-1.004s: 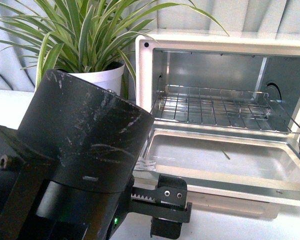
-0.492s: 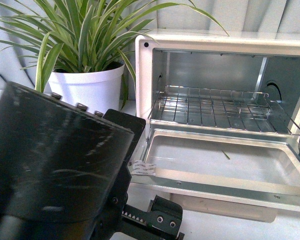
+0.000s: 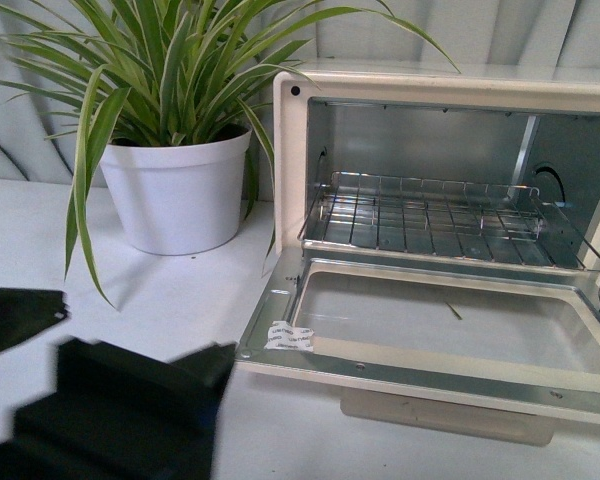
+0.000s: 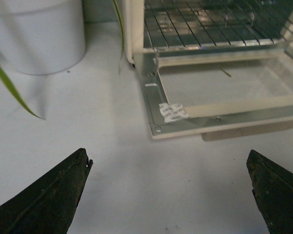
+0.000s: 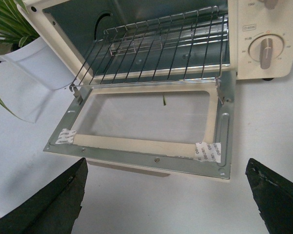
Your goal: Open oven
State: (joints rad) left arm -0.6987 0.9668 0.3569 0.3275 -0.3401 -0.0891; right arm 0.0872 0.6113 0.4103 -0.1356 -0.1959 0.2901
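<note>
Left gripper (image 4: 168, 158) stands wide open, its two dark fingers (image 4: 44, 195) spread far apart with only bare white table (image 4: 112, 185) between them, well short of the oven's lowered door. The right gripper (image 5: 166, 168) is spread just as wide and holds nothing. From its wrist view the front edge of the door lies between the finger tips, and neither finger touches it. In the front view the left arm (image 3: 110, 410) shows only as a dark, blurred mass low at the left. The oven (image 3: 300, 85) – cream-white and boxy – sits on the table at the right, just beside a white pot (image 3: 175, 190) holding a plant (image 3: 170, 60) with long striped leaves, one of which hangs near the oven's left wall. Its door (image 3: 450, 320) is fully open, folded down flat so that the glass window faces up. The bar handle (image 3: 445, 415) shows beneath the door's front edge. A small white sticker (image 3: 288, 336) sits on the near left corner of the door's metal frame. Inside, the wire rack (image 3: 430, 215) lies level within the shiny metal cavity. The right wrist view also shows a dial (image 5: 266, 51) on the cream panel beside the opening.
</note>
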